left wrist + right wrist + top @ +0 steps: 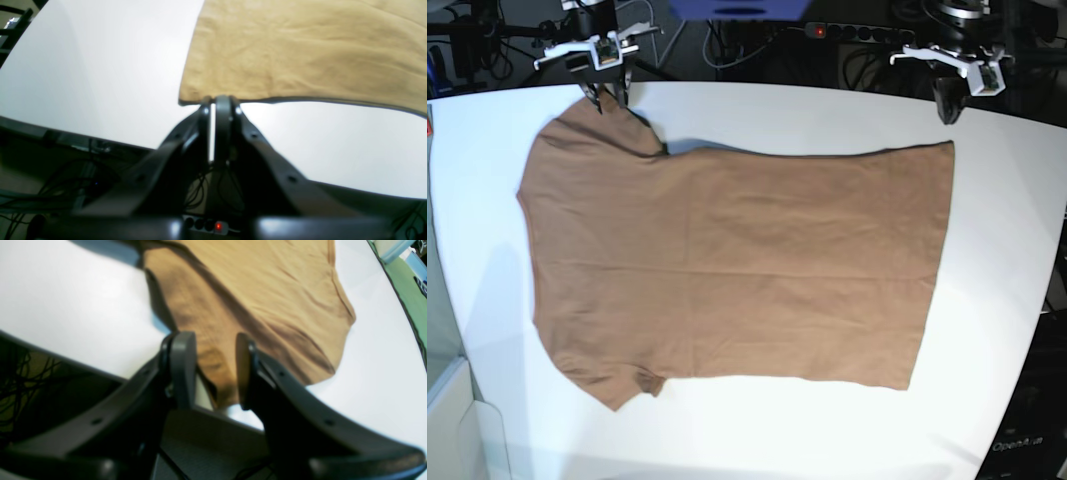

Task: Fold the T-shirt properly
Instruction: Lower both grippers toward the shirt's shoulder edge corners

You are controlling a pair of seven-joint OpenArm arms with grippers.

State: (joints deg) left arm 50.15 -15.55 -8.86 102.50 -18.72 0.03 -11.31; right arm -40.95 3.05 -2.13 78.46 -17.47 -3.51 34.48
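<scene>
Tan cotton, the T-shirt lies spread flat across the white table, no fold made yet. At eleven o'clock the right gripper stands parted around a sleeve edge; at one o'clock the left gripper is closed, held just beyond the hem corner.

The T-shirt is spread flat on the table, its sleeves toward the left of the base view and its hem toward the right. The right tool is placed at the far sleeve near the table's far edge, the sleeve tip lying between its parted fingers. The left tool is set beyond the far hem corner, at the hem edge in the left wrist view. Cables are seen behind the table.
</scene>
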